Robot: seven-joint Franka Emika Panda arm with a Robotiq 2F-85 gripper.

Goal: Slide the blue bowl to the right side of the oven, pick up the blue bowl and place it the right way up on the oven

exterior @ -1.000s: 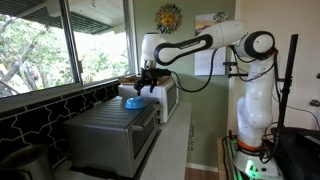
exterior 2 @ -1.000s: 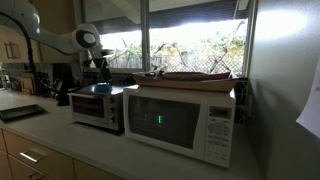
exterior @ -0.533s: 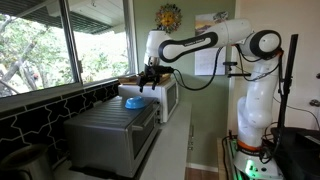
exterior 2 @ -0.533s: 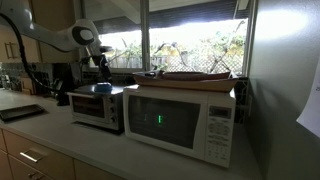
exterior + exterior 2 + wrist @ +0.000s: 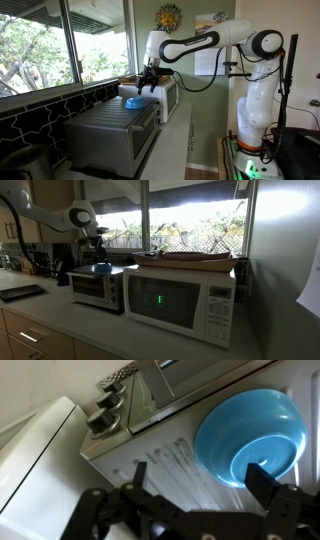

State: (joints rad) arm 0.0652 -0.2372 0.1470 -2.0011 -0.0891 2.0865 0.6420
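Wrist view: gripper (image 5: 198,470) hangs spread over blue bowl (image 5: 250,428)

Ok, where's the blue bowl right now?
The blue bowl sits on the ribbed top of the oven, at the end nearest the white microwave, just below the open hand. In the wrist view it fills the upper right.

— What stands on the table (image 5: 60,308)?
— The oven (image 5: 97,288) and a white microwave (image 5: 180,300), side by side. A dark flat thing (image 5: 20,293) lies well apart from them.
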